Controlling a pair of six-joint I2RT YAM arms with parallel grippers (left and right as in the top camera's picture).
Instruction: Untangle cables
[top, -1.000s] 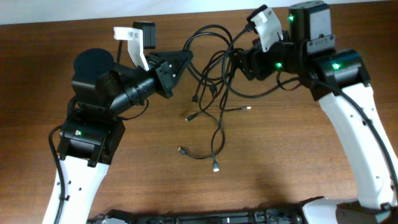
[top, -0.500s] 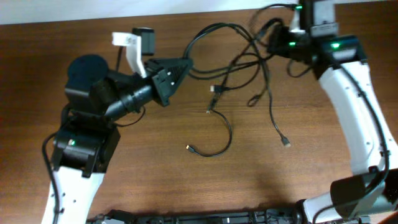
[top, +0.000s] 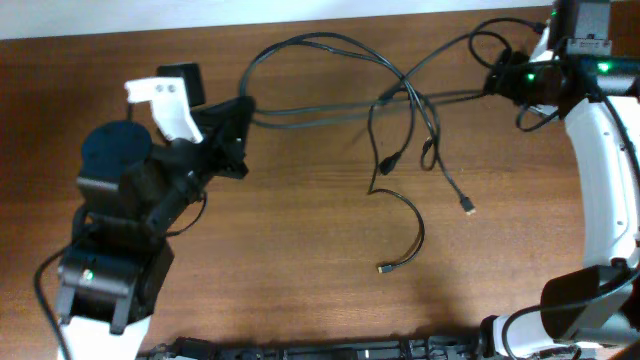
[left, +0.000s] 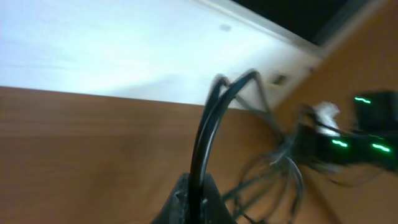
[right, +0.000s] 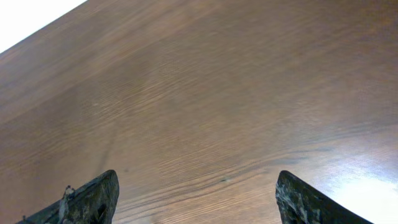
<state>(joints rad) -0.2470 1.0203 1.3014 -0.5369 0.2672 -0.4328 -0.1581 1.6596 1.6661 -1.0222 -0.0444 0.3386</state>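
The overhead view is bright and even, with only faint soft shadows on the table (top: 300, 250). Small green lights (top: 530, 72) glow on the right arm. The left wrist view is blurry all over. The cables (left: 208, 124) going up from the tips of the left gripper (left: 191, 186) look smeared, and the white wall far past the fingers is very bright. The right wrist view is sharper, and the wood grain shows well ahead of the right gripper (right: 196, 180). A shiny white glare sits just beside one finger, and both fingers look dark.
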